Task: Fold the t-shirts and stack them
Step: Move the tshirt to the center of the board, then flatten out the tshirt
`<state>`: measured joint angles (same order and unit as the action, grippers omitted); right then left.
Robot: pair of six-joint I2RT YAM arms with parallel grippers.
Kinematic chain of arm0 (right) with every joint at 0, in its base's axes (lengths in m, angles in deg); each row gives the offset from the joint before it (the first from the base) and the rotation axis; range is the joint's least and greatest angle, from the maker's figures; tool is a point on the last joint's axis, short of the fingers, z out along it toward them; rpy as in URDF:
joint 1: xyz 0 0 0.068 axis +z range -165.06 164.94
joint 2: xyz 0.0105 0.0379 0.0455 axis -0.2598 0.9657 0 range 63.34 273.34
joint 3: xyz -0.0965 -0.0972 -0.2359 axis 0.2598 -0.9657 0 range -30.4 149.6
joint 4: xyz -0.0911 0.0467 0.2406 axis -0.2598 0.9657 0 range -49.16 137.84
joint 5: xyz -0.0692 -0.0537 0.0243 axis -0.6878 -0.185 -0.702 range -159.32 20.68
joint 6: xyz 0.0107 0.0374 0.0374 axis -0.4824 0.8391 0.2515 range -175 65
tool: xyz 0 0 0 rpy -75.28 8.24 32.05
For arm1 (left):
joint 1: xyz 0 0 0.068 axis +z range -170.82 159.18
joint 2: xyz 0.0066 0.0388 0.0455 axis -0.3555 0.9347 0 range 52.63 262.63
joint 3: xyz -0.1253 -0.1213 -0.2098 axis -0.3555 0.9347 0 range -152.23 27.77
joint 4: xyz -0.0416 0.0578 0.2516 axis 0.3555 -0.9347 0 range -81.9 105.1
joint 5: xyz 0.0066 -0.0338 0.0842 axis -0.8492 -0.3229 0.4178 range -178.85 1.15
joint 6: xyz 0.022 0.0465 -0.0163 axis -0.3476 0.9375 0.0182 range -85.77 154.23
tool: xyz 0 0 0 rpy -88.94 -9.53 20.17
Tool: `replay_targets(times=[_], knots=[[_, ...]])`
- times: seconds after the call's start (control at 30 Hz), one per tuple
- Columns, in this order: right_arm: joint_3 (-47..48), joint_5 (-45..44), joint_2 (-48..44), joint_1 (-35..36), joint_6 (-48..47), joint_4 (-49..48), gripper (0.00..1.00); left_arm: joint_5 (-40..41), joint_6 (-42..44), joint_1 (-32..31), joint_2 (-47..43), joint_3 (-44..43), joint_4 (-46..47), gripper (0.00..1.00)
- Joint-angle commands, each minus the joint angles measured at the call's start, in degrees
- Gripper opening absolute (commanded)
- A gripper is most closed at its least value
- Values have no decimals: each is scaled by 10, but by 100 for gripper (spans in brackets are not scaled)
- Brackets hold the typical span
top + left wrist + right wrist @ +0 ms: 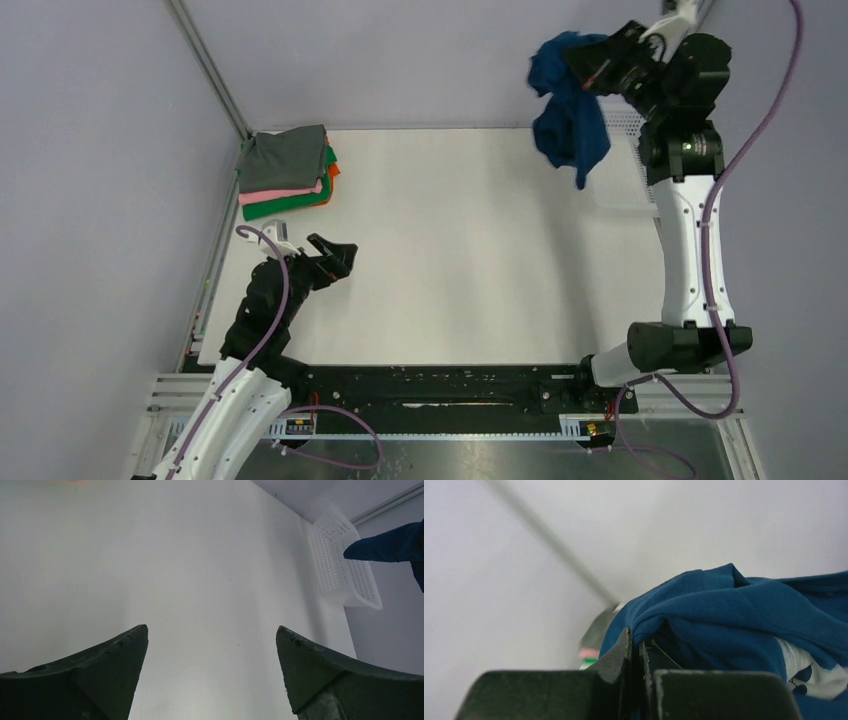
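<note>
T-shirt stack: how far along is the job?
Done: the folded stack sits at the far left of the table, showing grey, pink, orange and green layers. In hand: the right gripper is shut on the blue t-shirt, which hangs bunched in the air at the far right. The left gripper is open and empty. Left: lay the blue one flat, fold it, add it to the stack.

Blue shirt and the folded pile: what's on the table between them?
Nothing. The top view shows only bare table between the blue shirt and the folded pile.
</note>
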<state>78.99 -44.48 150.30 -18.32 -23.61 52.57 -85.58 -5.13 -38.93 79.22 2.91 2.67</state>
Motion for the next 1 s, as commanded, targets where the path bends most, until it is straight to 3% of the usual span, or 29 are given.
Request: replay_targets(times=[0.0,0.17,0.3,0.37,0.43,0.47,0.5,0.57,0.67,0.8,0.97], knots=[[11,117,-47,104,-45,83,0,-45,-48,0,-11,13,-1,99],[-55,163,-82,200,-38,71,0,-54,-80,0,-17,18,-38,99],[-201,180,-141,216,-62,61,0,-48,-85,0,-47,17,-78,99],[-319,125,-194,215,-98,49,9,-44,-85,0,-61,18,-97,99],[-449,14,-244,216,-102,25,11,-45,-84,0,-68,19,-105,99],[-510,-38,-261,215,-101,20,14,-50,-82,0,-67,20,-107,99],[-572,-96,-268,214,-97,24,24,-52,-82,0,-62,21,-109,99],[-625,-201,-262,211,-94,56,71,-62,-79,0,-47,22,-107,99],[-639,-323,-255,209,-98,125,97,-85,-76,0,-8,25,-103,99],[-631,-341,-297,210,-120,151,100,-127,-78,-1,42,44,-96,99],[-649,-225,-335,212,-120,82,97,-129,-93,-4,97,87,-98,99]])
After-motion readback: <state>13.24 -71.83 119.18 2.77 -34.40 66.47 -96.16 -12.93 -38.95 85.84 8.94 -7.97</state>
